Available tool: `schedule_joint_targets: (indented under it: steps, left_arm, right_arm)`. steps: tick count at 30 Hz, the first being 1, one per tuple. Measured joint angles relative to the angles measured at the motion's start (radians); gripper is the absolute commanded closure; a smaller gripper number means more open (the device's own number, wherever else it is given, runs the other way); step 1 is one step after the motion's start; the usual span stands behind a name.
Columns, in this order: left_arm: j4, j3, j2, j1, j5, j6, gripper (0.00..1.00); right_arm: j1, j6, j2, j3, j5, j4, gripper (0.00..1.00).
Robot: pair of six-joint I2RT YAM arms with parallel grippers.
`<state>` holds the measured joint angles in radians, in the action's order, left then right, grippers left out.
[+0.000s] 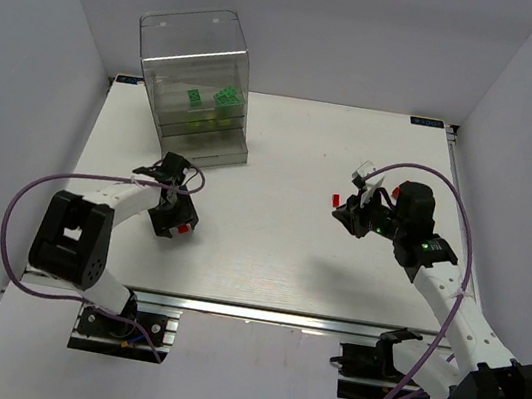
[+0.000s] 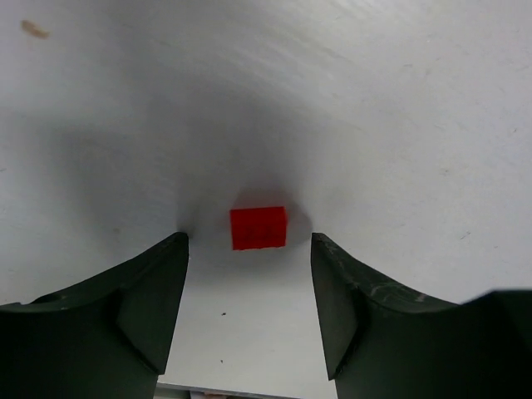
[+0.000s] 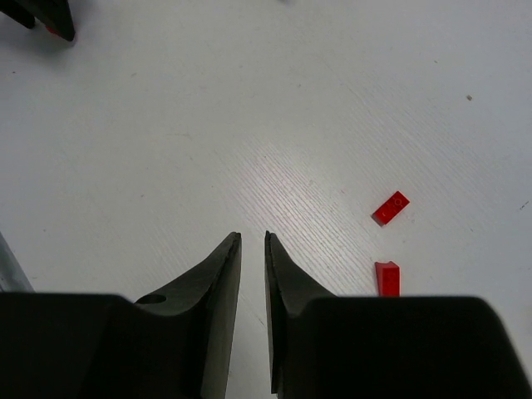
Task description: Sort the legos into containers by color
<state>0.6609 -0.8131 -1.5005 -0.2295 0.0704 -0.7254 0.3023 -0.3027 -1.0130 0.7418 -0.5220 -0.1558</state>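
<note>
White table [image 1: 266,260] under plain white walls: at its far left, a clear plastic cabinet [image 1: 195,87] is standing upright, with green bricks [image 1: 226,97] showing through its walls. Nearer the front edge, the left arm [image 1: 93,208] is curling inward. Its left jaws are standing wide apart over a red brick [image 2: 258,228], which is lying flat on the table between the two tips and touching neither. Toward the right, two more red bricks [image 3: 391,208] are lying loose on the table, near each other but not touching. The right arm [image 1: 453,300] is reaching in from the near right corner. Its right jaws are hanging just beside those two bricks, drawn almost together with only a thin slit between them, gripping nothing.
</note>
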Motion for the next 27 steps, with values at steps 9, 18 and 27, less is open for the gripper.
schedule_joint_targets:
  steps: [9, 18, 27]
  left_arm:
    - [0.032, -0.102, -0.113, -0.050, 0.059, 0.003, 0.34]
    - [0.043, -0.133, -0.145, -0.077, 0.096, -0.002, 0.70]
    - [0.042, -0.133, -0.141, -0.091, 0.094, 0.018, 1.00]
  right_arm:
    - [0.000, 0.000, 0.000, 0.000, 0.000, 0.000, 0.76]
    - [0.000, 0.000, 0.000, 0.000, 0.000, 0.000, 0.76]
    - [0.000, 0.000, 0.000, 0.000, -0.001, 0.000, 0.76]
